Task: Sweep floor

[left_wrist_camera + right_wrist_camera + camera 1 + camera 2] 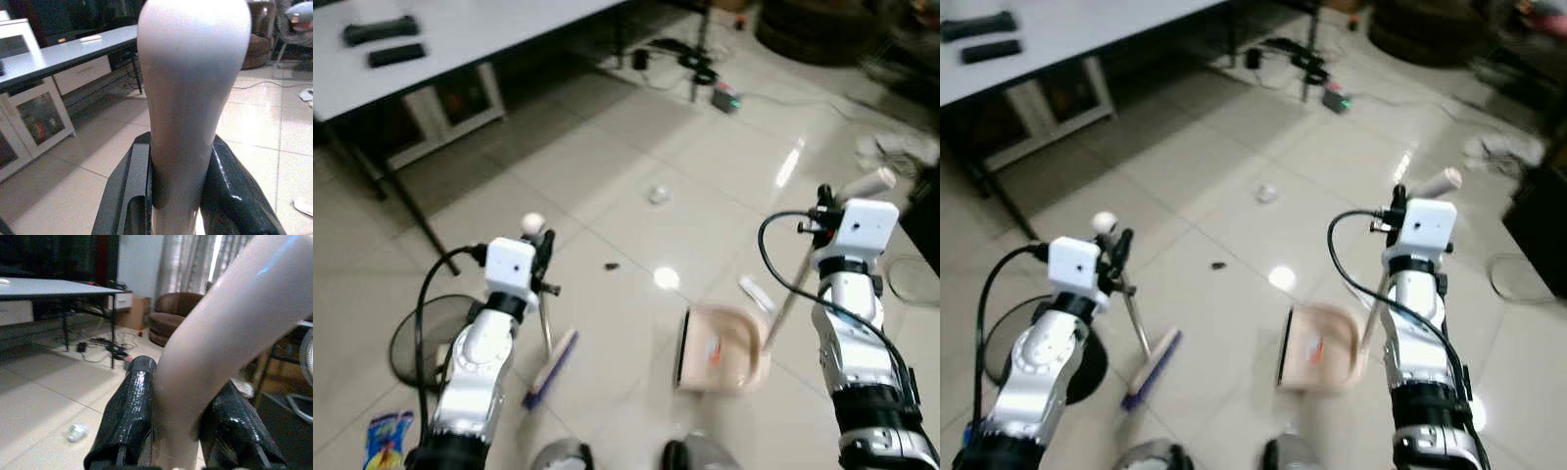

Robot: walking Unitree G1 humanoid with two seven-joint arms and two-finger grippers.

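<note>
The left gripper (542,257) is clenched around the pale handle of a small broom (548,338), just below its rounded knob; the wrist view shows the two black fingers (230,191) pressed against either side of that handle. The broom slants down to a flat brush head with dark bristles resting on the tiled floor (607,166), at about 9 o'clock from the dustpan.

The right gripper (824,217) is closed on the long pale handle of the dustpan (722,348), near its top end. From the wrist camera, the black fingers (132,416) pinch the handle between them. The handle runs down at an angle to the beige pan, which sits on the tiles between the two arms with its dark lip facing the broom. Inside the pan a small orange patch can be made out, though I cannot tell what it is.

Out on the floor, a small dark scrap (612,265) lies at about 10 o'clock from the pan, and a crumpled clear wrapper (658,195) lies farther off at about 11 o'clock. A white strip (756,293) lies just beside the pan at 1 o'clock.

A grey table (460,39) stands at the far left with two dark objects on top. Black cables (690,61) trail beyond.
</note>
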